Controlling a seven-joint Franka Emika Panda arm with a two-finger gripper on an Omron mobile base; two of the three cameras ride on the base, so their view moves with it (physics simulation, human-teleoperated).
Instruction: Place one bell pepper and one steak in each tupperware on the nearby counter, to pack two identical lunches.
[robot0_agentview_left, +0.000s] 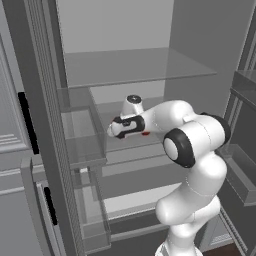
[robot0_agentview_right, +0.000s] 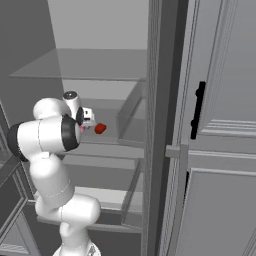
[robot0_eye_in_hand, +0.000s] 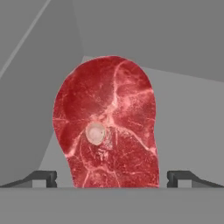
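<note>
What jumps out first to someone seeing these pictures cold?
The raw red steak, marbled with a pale round bone, lies on a grey fridge shelf right ahead of the open gripper, one dark fingertip on each side of it. Next comes the big white arm reaching into the open grey fridge, and a small red thing on the shelf beside the hand.

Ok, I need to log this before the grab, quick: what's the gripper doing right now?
Gripper: open, holding nothing; its fingertips stand either side of the raw steak on the fridge shelf.
</note>
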